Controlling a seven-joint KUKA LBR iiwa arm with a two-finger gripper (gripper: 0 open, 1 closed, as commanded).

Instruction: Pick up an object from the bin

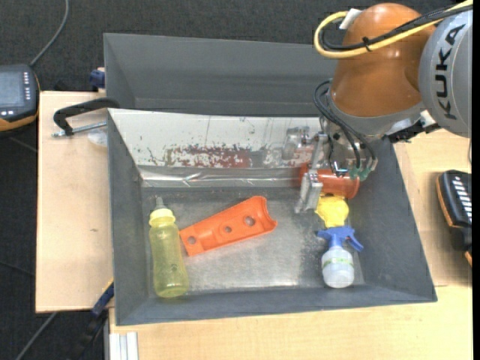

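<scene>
A grey metal bin seen from above, with a few loose things on its floor. The robot arm, with its rounded orange cover, reaches in from the right, and its hand hangs low near the bin's back wall, towards the back right corner. The hand is directly over a small red-orange object, which touches or nearly touches it. Whether the hand is released or clenched on that object cannot be told. Just in front of the red-orange object lies a small yellow piece, and in front of that a white spray bottle with a blue top, close to the right wall. A long orange bar with round holes lies tilted in the middle of the floor. A yellowish baby bottle lies by the left wall, near the front left corner.
</scene>
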